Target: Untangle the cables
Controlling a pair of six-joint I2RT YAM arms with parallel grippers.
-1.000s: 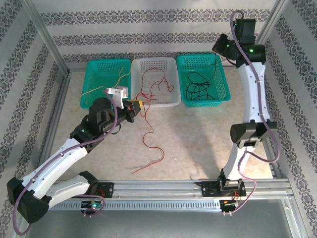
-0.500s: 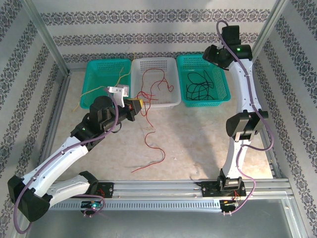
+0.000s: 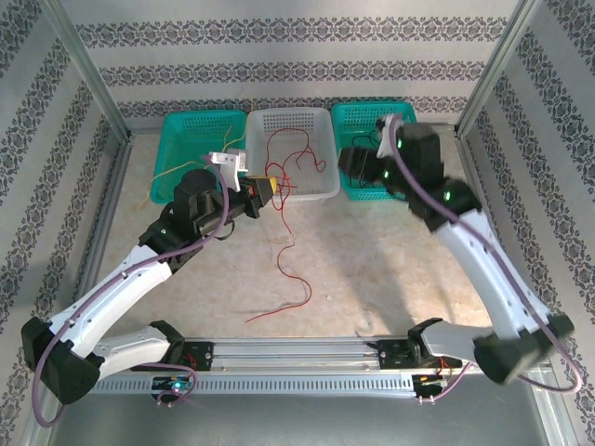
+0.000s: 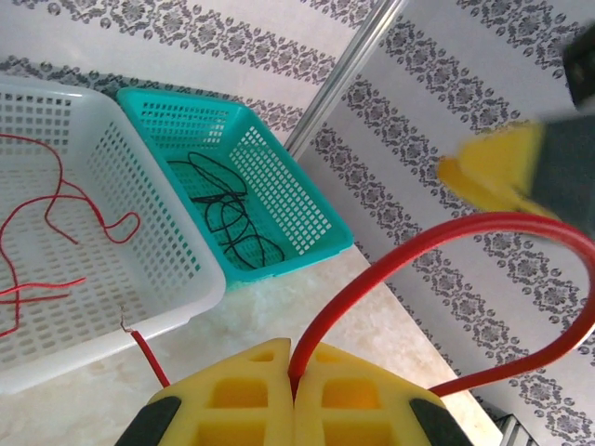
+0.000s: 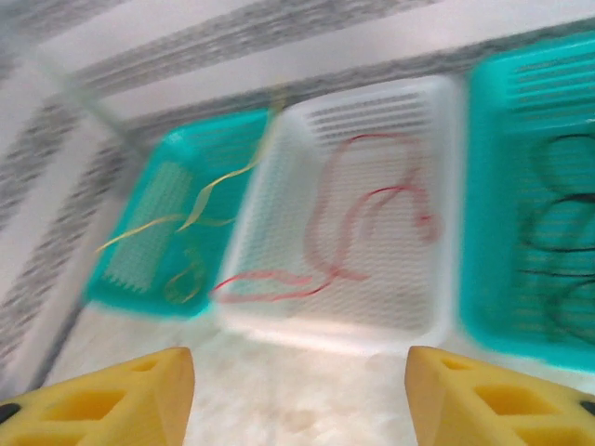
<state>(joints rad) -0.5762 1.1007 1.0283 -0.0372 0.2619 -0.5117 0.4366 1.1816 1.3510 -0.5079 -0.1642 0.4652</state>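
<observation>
Left hand: pads shut on the red cable, raised beside the white basket, probably to join the reds there.
Cable tail: trails over the surface toward the near edge.
Right hand: wide open, empty.
Far edge: black cables and yellow cables lie in separate baskets.

White basket: perforated plastic. Red cable: smooth shiny sheath. Left hand pads: matt yellow plastic.
</observation>
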